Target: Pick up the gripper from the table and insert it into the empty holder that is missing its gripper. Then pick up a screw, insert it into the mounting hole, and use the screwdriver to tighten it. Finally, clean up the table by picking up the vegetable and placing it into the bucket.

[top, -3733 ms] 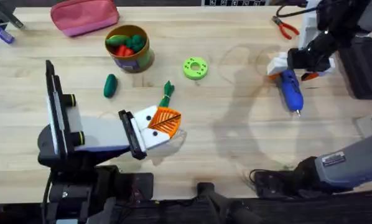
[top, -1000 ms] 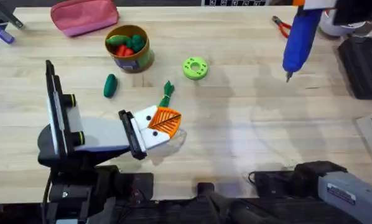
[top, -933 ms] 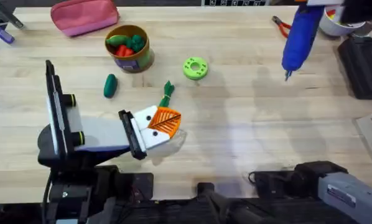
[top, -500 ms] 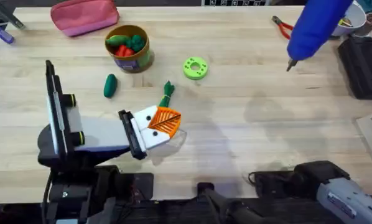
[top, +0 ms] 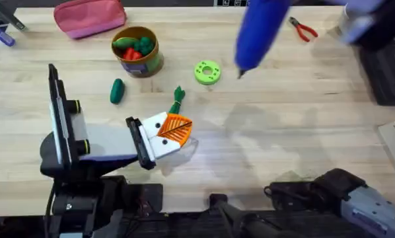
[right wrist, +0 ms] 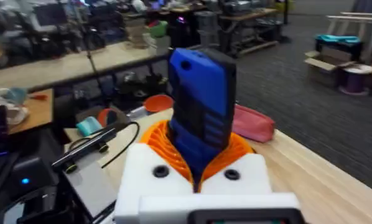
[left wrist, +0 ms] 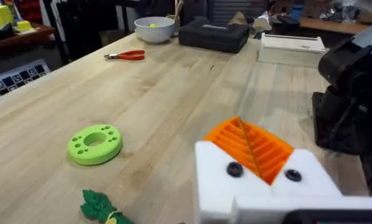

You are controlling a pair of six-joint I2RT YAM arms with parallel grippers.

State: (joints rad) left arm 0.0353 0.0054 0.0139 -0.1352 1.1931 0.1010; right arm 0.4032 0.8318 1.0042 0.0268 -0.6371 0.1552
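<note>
My right gripper (right wrist: 195, 155) is shut on the blue screwdriver (top: 260, 33), held high over the table's far middle, its metal tip (top: 239, 75) pointing down just right of a green disc (top: 207, 71). My left gripper (top: 173, 129) rests low at the near left, its white blocks and orange ribbed pads (left wrist: 251, 146) closed together. Beyond it lies a small leafy green piece (top: 178, 98). A green vegetable (top: 117, 90) lies on the table left of that. The bucket (top: 137, 49) with red and green vegetables stands behind it. The loose gripper and the screw are out of view.
A pink pouch (top: 90, 16) lies at the far left and red pliers (top: 303, 30) at the far right. A black case (top: 389, 73) sits by the right edge, and a white bowl (left wrist: 155, 28) stands beyond the pliers.
The right arm lifted the screwdriver off the table at the right, raised it, and has swung it left toward the green disc. The left arm has not moved.
</note>
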